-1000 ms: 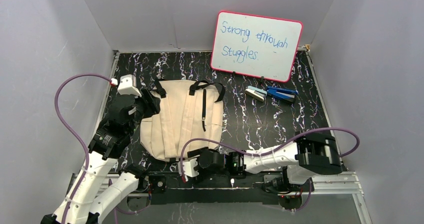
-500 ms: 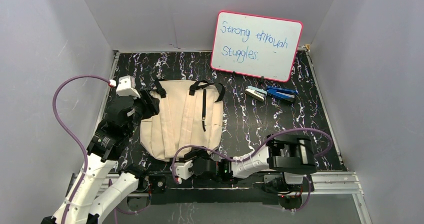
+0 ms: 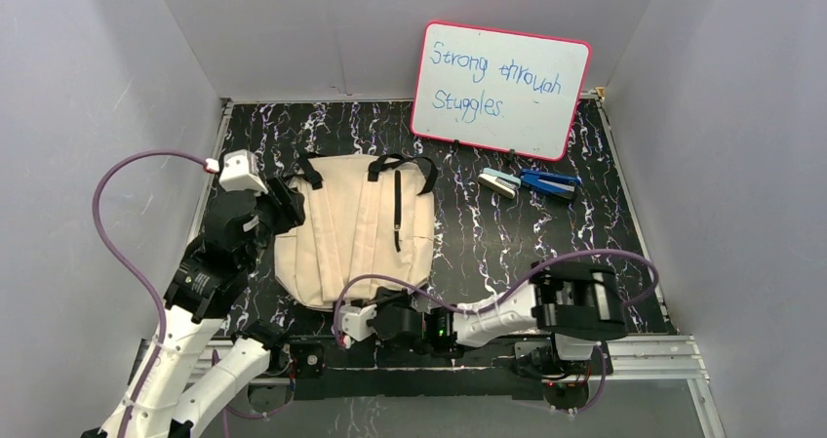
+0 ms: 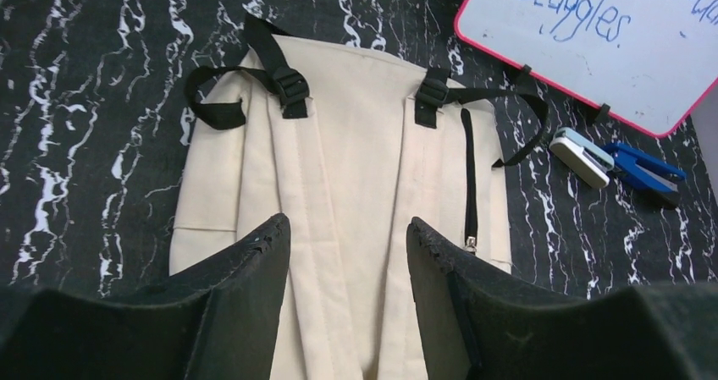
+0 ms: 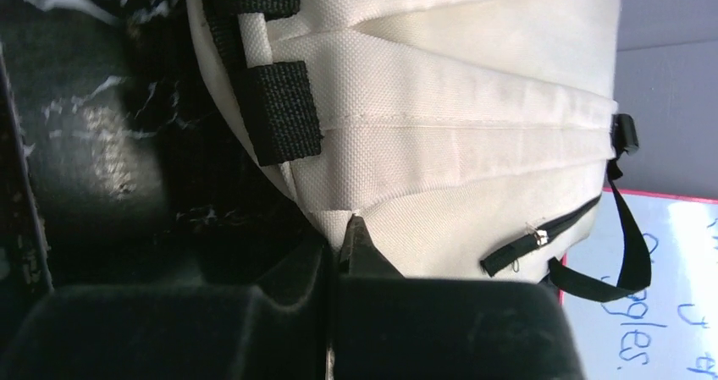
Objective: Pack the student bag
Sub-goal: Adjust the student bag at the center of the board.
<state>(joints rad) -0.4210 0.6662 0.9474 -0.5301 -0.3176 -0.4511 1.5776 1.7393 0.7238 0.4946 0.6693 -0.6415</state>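
While left gripper (image 4: 347,223) gapes over the student bag (image 4: 356,134), right gripper (image 5: 339,245) sits clenched, possibly nipping its near hem.

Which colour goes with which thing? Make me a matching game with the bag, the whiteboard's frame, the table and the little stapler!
Things:
1. student bag
2. whiteboard frame
3. table
4. stapler

Colours:
A. black with white veins
B. pale blue and white
C. cream
D. pink-red

Pairs: 1-C, 2-D, 3-A, 4-B
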